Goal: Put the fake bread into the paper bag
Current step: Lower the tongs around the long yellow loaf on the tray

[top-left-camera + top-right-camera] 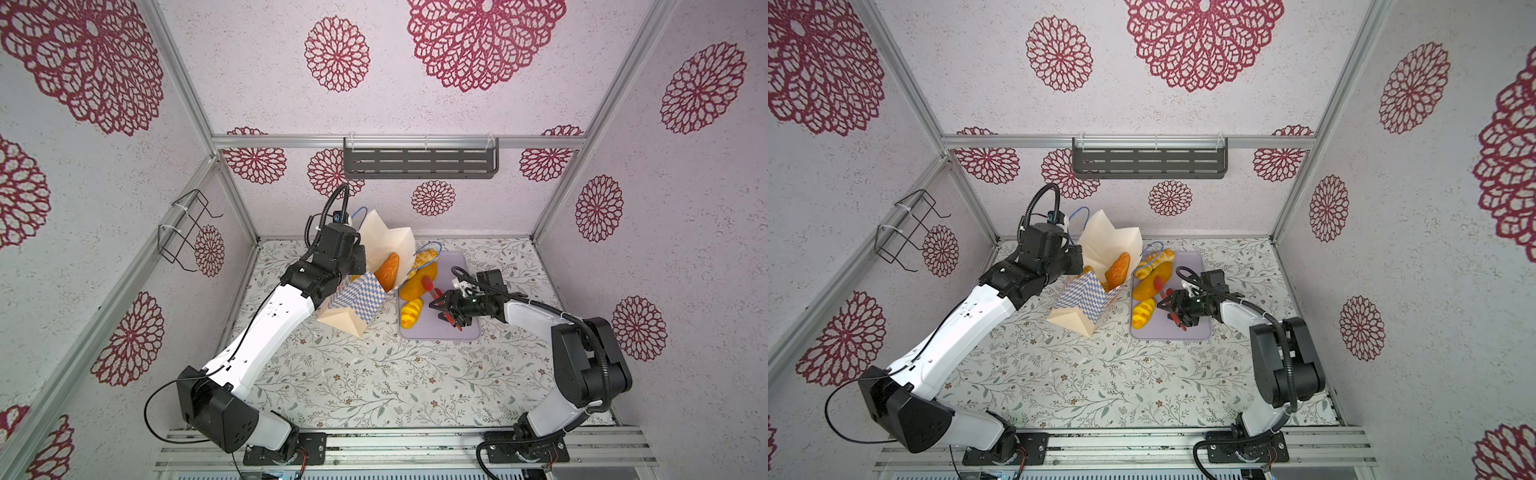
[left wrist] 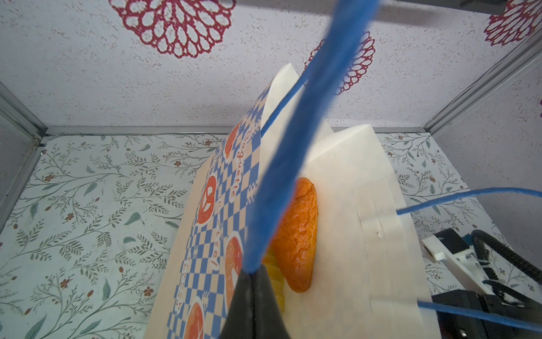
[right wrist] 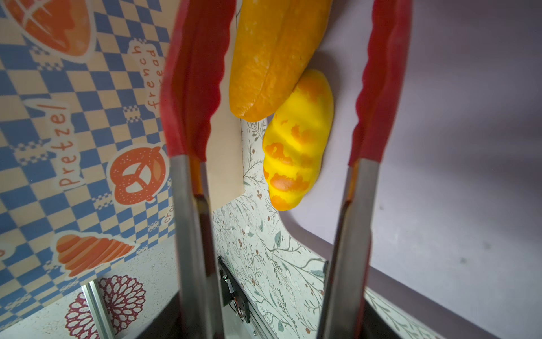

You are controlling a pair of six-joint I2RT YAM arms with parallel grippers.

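1. Nearest us on the lilac tray point(image 1: 432, 330) lies a small yellow roll point(image 1: 411, 312), ridged and glossy. We judge it light and a little slippery, best pinched across its short middle rather than at its tapered ends.
2. Just beside it, the right gripper point(image 1: 446, 305) is clamped part-way on a pair of tongs point(image 3: 378, 88). Their red scalloped tips stand wide apart over the tray with nothing between them.
3. Against the roll's far end lies a large orange-yellow loaf point(image 1: 411, 291). It looks too broad for an end-on bite, so we would straddle its waist and squeeze gently, since the skin may dent or slide.
4. Left of the tray stands the paper bag point(image 1: 357, 295), seemingly leaning, its mouth open. An orange-brown loaf point(image 1: 387, 272) already sits inside.
5. At the tray's far end, a braided pastry point(image 1: 424, 257) lies near the bag's rim.
6. Farthest back, the left gripper point(image 2: 251, 281) is closed tight on the bag's blue cord handle point(image 2: 290, 164), holding the thin paper up. We think a hard knock would crumple it.
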